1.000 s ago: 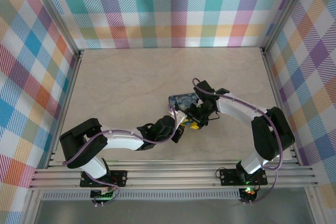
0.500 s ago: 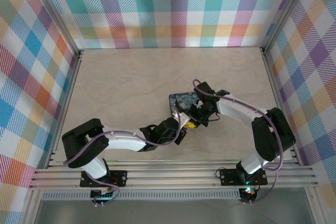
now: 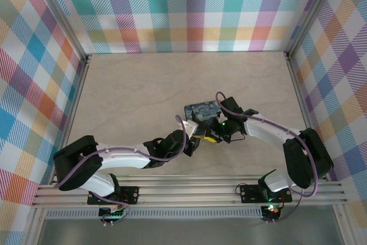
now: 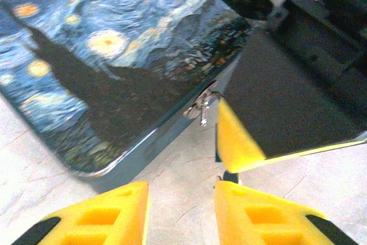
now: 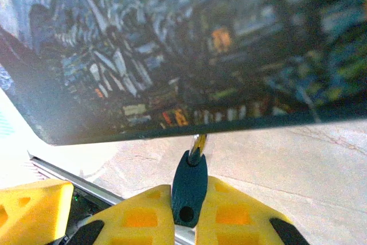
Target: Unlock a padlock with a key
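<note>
The left arm went up, bent at the elbow, and reached in toward the right arm. The right arm went up, bent at the elbow, and reached back across toward the left arm. The two grippers met tip to tip, very close together. The left gripper pointed forward and a bit down, and its two yellow fingers stood apart with nothing between them. Just ahead of them, a little to their right, was one of the right gripper's yellow fingers. The right gripper was squeezed tight, and it pinched the dark head of a small key between its fingers.
</note>
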### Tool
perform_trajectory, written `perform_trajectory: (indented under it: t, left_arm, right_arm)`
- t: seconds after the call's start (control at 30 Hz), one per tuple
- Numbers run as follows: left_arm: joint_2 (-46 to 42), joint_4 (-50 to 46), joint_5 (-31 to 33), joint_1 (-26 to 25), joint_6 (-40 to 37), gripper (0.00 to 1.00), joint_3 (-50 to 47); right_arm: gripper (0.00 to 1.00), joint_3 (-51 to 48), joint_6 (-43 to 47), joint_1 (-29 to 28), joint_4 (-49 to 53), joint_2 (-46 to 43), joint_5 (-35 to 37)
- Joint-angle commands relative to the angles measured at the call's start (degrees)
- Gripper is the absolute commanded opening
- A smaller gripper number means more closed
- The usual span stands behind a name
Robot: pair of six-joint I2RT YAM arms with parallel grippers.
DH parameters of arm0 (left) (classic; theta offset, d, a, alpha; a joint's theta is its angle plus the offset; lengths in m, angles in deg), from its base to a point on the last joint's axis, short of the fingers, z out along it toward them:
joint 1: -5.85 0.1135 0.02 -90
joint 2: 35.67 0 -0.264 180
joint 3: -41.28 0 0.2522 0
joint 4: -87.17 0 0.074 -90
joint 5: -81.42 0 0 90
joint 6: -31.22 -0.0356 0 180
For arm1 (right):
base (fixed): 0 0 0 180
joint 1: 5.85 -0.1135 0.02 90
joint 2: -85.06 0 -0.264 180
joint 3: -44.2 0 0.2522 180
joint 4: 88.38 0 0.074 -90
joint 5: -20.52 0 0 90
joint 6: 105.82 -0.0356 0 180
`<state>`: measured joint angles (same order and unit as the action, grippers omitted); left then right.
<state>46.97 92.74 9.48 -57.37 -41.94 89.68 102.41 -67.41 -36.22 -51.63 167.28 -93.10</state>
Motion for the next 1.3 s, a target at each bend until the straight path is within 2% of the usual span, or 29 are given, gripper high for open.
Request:
perform_trajectory:
  t: [0.0, 0.3, 0.63, 0.73, 0.83, 1.03, 1.27]
  left_arm:
    - [-2.6, -3.7, 2.3, 0.8, 3.7, 0.36, -1.5]
    - [-4.8, -7.9, 1.1, 2.3, 4.4, 0.36, -0.9]
    - [-8.3, -14.5, 2.5, 3.4, 8.1, 0.36, -0.4]
    - [-9.7, -16.8, 2.6, 3.7, 8.2, 0.36, 0.1]
    - [-10.8, -18.9, 2.2, 4.0, 7.9, 0.36, 0.7]
    - [-10.8, -20.8, 0.7, 4.5, 7.4, 0.36, 1.9]
    - [-9.6, -22.2, -1.0, 4.8, 7.2, 0.36, 3.9]
  right_arm:
    - [0.00, -3.6, -1.3, 1.9, -3.4, -0.6, -0.7]
    - [0.00, -8.2, -6.6, 3.3, -9.0, -5.0, 2.8]
    - [0.00, 3.2, 6.2, 2.3, 3.0, 1.9, 3.9]
    - [0.00, 4.1, 6.2, 2.1, 3.2, 3.1, 4.5]
    - [0.00, 0.3, 1.5, 2.3, -1.9, 2.1, 3.9]
    - [0.00, -11.3, -11.2, 3.9, -19.4, -2.4, 2.6]
    - [0.00, -15.8, -18.8, 4.5, -27.6, -7.2, 7.8]
